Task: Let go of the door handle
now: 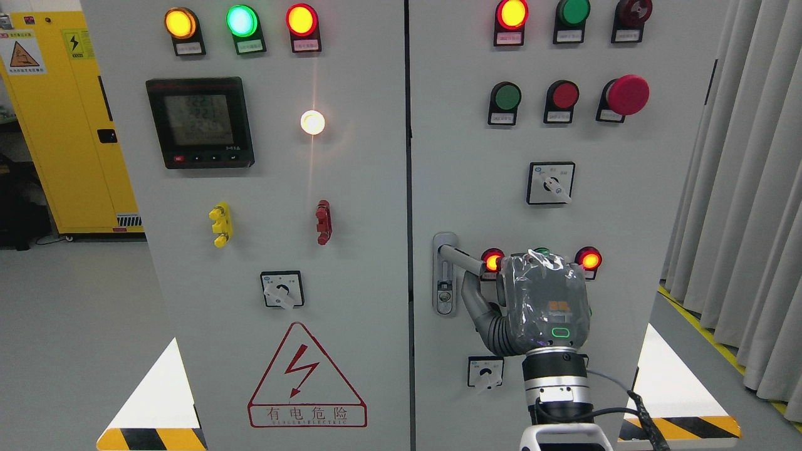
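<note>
Looking at the right cabinet door, I see my right hand between 2 lit red lamps, with its fingers wrapped on the door handle.

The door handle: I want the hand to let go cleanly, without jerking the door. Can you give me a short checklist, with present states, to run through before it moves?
1. Right hand at the door handle: ok, it sits against the lever's free end.
2. Fingers wrapped around the lever: cannot tell, the wrapped back of the hand hides them; only the thumb shows, below the lever.
3. Lever position: ok, it sticks out to the right from its plate.
4. Door shut: cannot tell from this head view.
5. Room to pull back: ok, nothing shows behind the wrist except its own cable.
6. Left hand clear: cannot tell, not in view.
</note>
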Robot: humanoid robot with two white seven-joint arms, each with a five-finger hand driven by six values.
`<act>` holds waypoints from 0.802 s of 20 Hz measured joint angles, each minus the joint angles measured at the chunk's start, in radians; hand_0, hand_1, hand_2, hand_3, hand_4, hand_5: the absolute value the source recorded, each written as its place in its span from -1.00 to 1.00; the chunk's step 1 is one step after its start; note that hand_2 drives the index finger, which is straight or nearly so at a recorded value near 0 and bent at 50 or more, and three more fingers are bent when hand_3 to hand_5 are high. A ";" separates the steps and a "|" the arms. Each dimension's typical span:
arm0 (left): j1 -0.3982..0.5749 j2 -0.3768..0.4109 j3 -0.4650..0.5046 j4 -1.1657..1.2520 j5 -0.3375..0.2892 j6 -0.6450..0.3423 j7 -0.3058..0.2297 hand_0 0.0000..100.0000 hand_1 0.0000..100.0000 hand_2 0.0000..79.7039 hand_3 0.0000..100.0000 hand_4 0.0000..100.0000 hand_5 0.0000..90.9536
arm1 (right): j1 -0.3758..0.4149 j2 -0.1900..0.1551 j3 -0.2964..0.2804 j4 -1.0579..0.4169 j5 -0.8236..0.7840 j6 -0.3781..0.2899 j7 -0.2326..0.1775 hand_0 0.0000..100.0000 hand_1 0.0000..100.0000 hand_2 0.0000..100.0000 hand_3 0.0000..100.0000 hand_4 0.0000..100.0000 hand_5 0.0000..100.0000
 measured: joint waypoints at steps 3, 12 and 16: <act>0.000 0.000 0.000 0.000 0.000 0.000 0.000 -0.76 0.11 -1.00 -1.00 -1.00 -1.00 | -0.002 0.000 -0.001 0.000 0.000 0.000 0.001 0.14 -0.39 0.96 1.00 1.00 1.00; 0.000 0.000 0.000 0.000 0.000 0.000 0.000 -0.76 0.11 -1.00 -1.00 -1.00 -1.00 | -0.007 0.000 -0.003 -0.001 -0.001 -0.003 0.002 0.14 -0.39 0.96 1.00 1.00 1.00; 0.000 0.000 0.000 0.000 0.000 0.000 0.000 -0.76 0.11 -1.00 -1.00 -1.00 -1.00 | -0.006 0.000 -0.004 -0.002 -0.001 -0.003 0.004 0.14 -0.38 0.96 1.00 1.00 1.00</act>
